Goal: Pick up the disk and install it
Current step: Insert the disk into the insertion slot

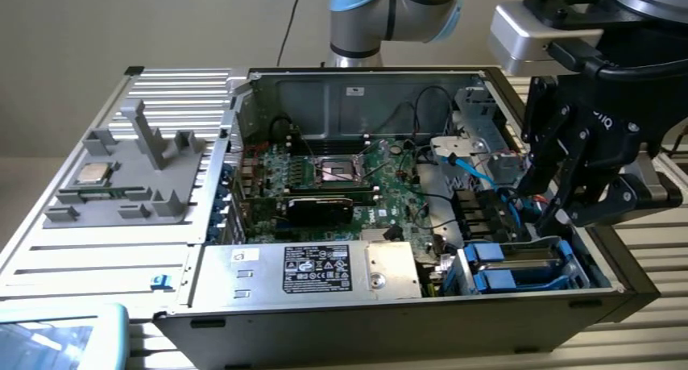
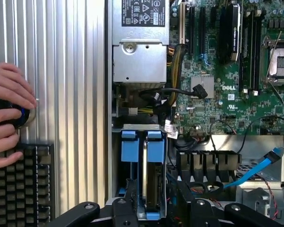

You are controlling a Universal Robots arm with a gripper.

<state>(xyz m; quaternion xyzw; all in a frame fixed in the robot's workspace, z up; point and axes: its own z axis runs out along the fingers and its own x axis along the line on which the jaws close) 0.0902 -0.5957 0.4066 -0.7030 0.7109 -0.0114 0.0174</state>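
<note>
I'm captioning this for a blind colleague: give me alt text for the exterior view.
The robot's gripper hangs above the blue-framed disk sitting in the drive bay of an open computer case, at the exterior view's right. Inside lie a motherboard and a silver power supply.

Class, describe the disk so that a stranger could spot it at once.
Start at the open computer case. In its near corner on the exterior view's right, beside the silver box with a black label, sits the disk. Only it has a blue plastic frame.
</note>
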